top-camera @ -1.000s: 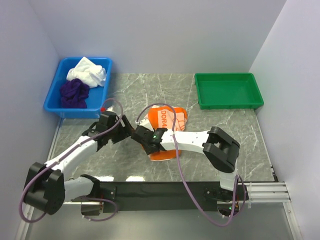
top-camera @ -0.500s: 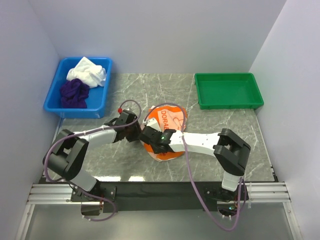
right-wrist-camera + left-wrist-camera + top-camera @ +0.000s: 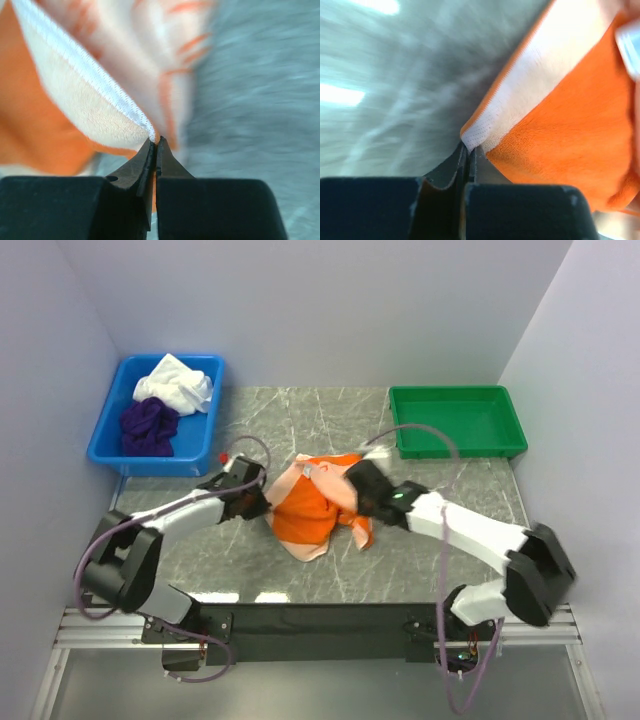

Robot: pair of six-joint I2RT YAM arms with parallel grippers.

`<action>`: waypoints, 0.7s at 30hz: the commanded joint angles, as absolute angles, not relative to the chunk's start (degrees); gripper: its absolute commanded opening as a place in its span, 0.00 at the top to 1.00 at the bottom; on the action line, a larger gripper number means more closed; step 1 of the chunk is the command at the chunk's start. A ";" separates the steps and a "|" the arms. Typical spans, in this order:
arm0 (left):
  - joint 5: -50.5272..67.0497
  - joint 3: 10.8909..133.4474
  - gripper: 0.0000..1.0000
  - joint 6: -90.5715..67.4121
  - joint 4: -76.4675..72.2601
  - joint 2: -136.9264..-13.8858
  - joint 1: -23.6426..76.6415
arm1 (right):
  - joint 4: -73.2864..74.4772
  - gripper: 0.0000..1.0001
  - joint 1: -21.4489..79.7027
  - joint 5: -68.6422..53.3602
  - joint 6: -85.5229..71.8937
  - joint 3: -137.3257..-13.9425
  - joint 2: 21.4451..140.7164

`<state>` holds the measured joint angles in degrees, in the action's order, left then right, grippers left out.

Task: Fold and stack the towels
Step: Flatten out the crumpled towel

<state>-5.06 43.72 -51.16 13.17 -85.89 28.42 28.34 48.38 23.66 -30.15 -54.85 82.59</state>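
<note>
Here the left tool (image 3: pixel 468 149) is pinched shut on a white-hemmed corner of the orange towel (image 3: pixel 308 512), with the hem caught right at its fingertips. The right tool (image 3: pixel 155 144) is likewise clamped tight on another white-stitched edge of the same cloth, a thin fold trapped between its two tips. Between the two tools the towel lies spread loosely on the marbled tabletop (image 3: pixel 250 565). Its plain orange side faces up in the middle, the paler printed side is turned over along the edge nearest the right tool, and a crumpled flap trails down just below that tool. The left tool sits at the towel's left edge and the right tool at its upper right corner. Whether either corner is lifted off the surface cannot be told from the overhead view. Farther out, up and to the left of the left tool, stands a blue bin (image 3: pixel 104 445). It holds the white towel (image 3: pixel 176 386) at the back and the purple towel (image 3: pixel 148 426) in front of it, both bunched up. Up and to the right of the right tool lies a green tray (image 3: pixel 460 452).
</note>
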 commanded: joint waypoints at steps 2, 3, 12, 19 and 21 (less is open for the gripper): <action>-10.98 42.81 0.99 -49.75 20.55 -76.65 20.59 | 27.78 1.00 37.46 28.04 -29.71 -53.62 69.36; -11.33 42.63 0.99 -49.83 21.70 -75.07 19.61 | 27.51 1.00 35.79 27.95 -29.53 -53.61 67.78; -18.36 56.32 0.99 -43.77 34.00 -66.80 13.46 | 26.37 1.00 22.43 23.48 -24.88 -61.86 63.81; -18.89 57.48 0.99 -44.21 42.08 -54.86 12.66 | 24.35 1.00 18.46 14.53 -16.53 -76.97 72.65; -20.21 57.92 0.99 -44.65 44.20 -53.18 12.57 | 23.38 1.00 18.46 11.36 -15.38 -83.82 76.18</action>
